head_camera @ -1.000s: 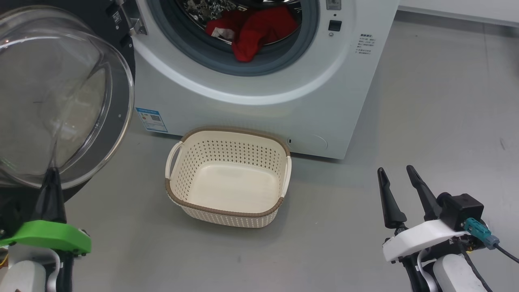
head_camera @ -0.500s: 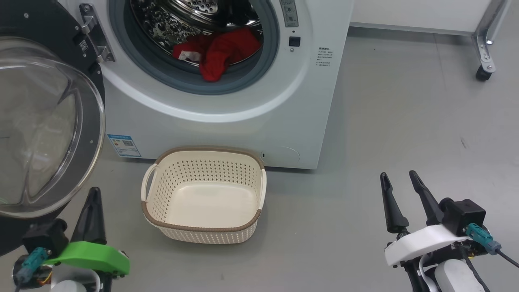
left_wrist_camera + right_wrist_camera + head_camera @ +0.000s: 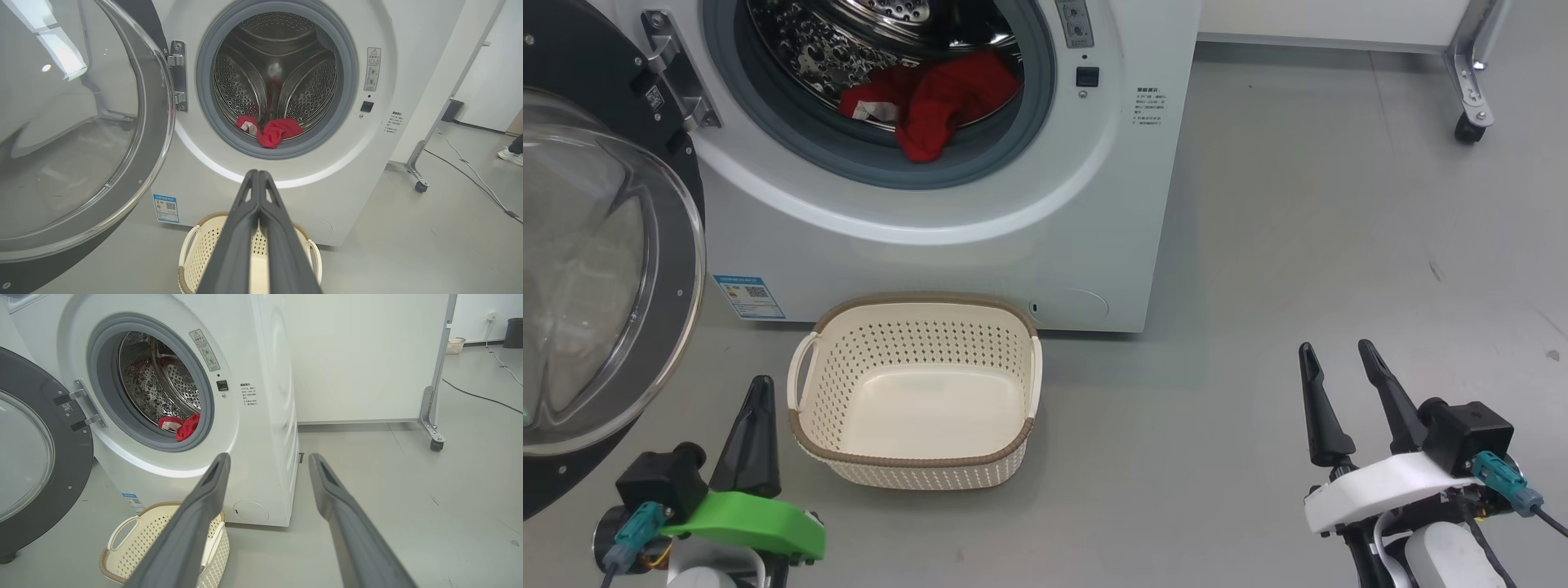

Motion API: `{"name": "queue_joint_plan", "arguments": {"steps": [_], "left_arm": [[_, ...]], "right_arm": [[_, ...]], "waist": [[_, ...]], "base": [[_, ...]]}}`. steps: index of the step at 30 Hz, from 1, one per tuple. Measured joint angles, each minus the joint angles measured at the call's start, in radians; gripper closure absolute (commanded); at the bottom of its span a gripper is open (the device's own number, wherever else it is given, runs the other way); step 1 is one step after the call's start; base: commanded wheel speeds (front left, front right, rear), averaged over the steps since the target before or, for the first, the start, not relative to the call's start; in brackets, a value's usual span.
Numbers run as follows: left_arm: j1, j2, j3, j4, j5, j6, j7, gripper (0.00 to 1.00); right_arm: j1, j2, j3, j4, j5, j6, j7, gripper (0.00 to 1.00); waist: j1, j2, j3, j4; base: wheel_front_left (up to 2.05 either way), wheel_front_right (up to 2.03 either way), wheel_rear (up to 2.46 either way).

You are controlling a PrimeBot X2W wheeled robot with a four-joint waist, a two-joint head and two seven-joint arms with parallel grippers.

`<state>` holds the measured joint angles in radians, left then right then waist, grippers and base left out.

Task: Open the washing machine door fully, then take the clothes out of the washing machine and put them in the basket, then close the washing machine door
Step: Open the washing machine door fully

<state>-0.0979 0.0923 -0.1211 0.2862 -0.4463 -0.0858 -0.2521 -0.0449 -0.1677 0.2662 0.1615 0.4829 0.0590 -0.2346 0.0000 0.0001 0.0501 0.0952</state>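
The white washing machine (image 3: 1013,229) stands with its door (image 3: 682,245) swung wide open to the left. Red clothes (image 3: 931,98) lie at the front of the steel drum, one fold hanging over the grey seal. The cream basket (image 3: 915,300) sits on the floor before the machine with nothing in it. My left gripper (image 3: 760,384) is shut on nothing, just left of the basket and below the door's rim. My right gripper (image 3: 1334,347) stands open over bare floor, far right of the basket. The left wrist view has the shut fingertips (image 3: 258,173) pointing at the clothes (image 3: 273,132).
A white panel on a metal leg with a caster (image 3: 1466,122) stands right of the machine. A cable (image 3: 470,171) runs across the floor and a person's shoe (image 3: 510,157) shows at far right. Grey floor spreads wide on the right.
My left gripper has come off the door's lower rim and moved right, to beside the basket. The head camera has shifted, sliding the whole scene left. The right gripper has moved a little further right of the basket, still open.
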Motion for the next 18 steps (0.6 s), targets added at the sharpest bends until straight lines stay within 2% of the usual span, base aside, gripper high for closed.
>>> {"name": "queue_joint_plan", "arguments": {"steps": [1, 2, 4, 5, 6, 18], "left_arm": [[0.001, -0.002, -0.001, -0.002, 0.000, 0.000, 0.000, 1.00], [0.002, -0.004, -0.002, -0.004, 0.001, 0.000, 0.000, 0.96], [0.005, -0.004, -0.007, -0.007, 0.009, 0.000, 0.000, 0.46], [0.007, -0.004, -0.008, -0.008, 0.009, 0.000, 0.000, 0.16], [0.010, -0.005, -0.008, -0.012, 0.010, 0.001, 0.000, 0.00], [0.019, -0.014, -0.011, -0.015, 0.034, 0.004, 0.000, 0.00]], "right_arm": [[0.002, 0.000, 0.000, -0.001, 0.000, 0.000, 0.000, 0.00], [0.003, 0.000, 0.000, -0.002, -0.001, 0.000, 0.000, 0.00], [0.005, 0.000, 0.000, -0.004, -0.001, 0.000, 0.000, 0.00], [0.005, 0.000, 0.000, -0.004, -0.001, 0.000, 0.000, 0.00], [0.006, 0.000, 0.000, -0.005, -0.001, 0.000, 0.000, 0.00], [0.006, 0.000, 0.000, -0.005, -0.001, 0.000, -0.001, 0.00]], "waist": [[0.0000, 0.0000, 0.001, -0.001], [0.0000, 0.0000, 0.002, -0.001], [0.0000, 0.0000, 0.005, -0.003], [0.0000, 0.0000, 0.006, -0.003], [0.0000, 0.0000, 0.008, -0.004], [0.0000, 0.0000, 0.008, -0.008]], "base": [[0.00, 0.00, 0.00], [0.00, 0.00, 0.00], [0.00, 0.00, 0.00], [0.00, 0.00, 0.00], [0.00, 0.00, 0.00], [0.00, 0.00, 0.00]]}}
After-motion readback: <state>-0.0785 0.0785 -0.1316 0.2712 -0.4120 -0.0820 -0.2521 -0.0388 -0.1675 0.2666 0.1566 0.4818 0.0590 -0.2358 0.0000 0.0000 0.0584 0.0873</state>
